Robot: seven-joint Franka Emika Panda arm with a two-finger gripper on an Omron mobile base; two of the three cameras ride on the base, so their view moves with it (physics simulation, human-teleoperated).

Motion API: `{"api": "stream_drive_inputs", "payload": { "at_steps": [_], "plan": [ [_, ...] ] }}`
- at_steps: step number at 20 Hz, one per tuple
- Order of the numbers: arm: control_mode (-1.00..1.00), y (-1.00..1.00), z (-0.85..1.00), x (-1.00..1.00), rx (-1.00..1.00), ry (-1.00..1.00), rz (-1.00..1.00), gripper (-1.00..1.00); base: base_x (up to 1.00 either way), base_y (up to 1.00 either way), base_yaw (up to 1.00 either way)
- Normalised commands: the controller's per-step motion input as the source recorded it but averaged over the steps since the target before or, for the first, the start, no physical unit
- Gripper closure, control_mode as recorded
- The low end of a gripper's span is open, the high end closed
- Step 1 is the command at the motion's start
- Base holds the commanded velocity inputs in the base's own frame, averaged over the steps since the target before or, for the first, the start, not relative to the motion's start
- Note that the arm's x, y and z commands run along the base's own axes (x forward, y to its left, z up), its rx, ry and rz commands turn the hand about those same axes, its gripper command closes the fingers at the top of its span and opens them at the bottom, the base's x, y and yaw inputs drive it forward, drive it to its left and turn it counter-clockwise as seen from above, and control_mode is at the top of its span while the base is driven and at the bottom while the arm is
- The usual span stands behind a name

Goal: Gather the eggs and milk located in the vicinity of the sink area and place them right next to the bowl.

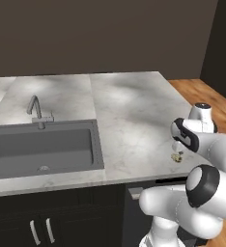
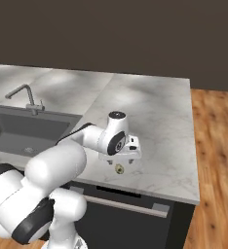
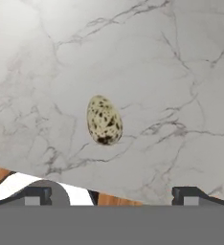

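I see white marble table (image 1: 129, 111), grey veins. Speckled pale egg (image 3: 104, 120) lies on it near front edge, well apart from recessed sink (image 1: 42, 147).

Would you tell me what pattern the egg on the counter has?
Pale cream egg with dark speckles, clearest in the hand view.

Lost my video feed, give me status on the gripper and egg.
Gripper open, above the counter. Speckled egg lying below it, untouched. Nothing in the way.

Dark brown wall (image 1: 100, 34) behind a white marble counter (image 1: 129, 111); wooden floor (image 2: 216, 160) to the right; black cabinets (image 1: 52, 217) below, perhaps a dishwasher (image 2: 130, 219).
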Motion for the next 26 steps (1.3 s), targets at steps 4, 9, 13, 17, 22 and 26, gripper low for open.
{"api": "stream_drive_inputs", "payload": {
  "at_steps": [4, 9, 13, 17, 22, 26],
  "plan": [
    [-1.0, 0.1, -0.02, 0.23, 0.0, 0.0, 0.04, -1.0, 0.0, 0.0, 0.0],
    [-1.0, 0.19, -0.08, 0.25, 0.0, 0.06, 0.01, -1.0, 0.0, 0.0, 0.0],
    [-1.0, 0.11, -0.2, 0.21, 0.0, 0.07, 0.0, -1.0, 0.0, 0.0, 0.0],
    [-1.0, 0.0, -0.28, 0.15, 0.0, 0.04, 0.0, -1.0, 0.0, 0.0, 0.0],
    [-1.0, 0.0, -0.27, 0.05, 0.0, 0.01, 0.0, -1.0, 0.0, 0.0, 0.0],
    [-1.0, -0.01, -0.23, 0.07, 0.0, 0.0, 0.0, -1.0, 0.0, 0.0, 0.0]
  ]
}}
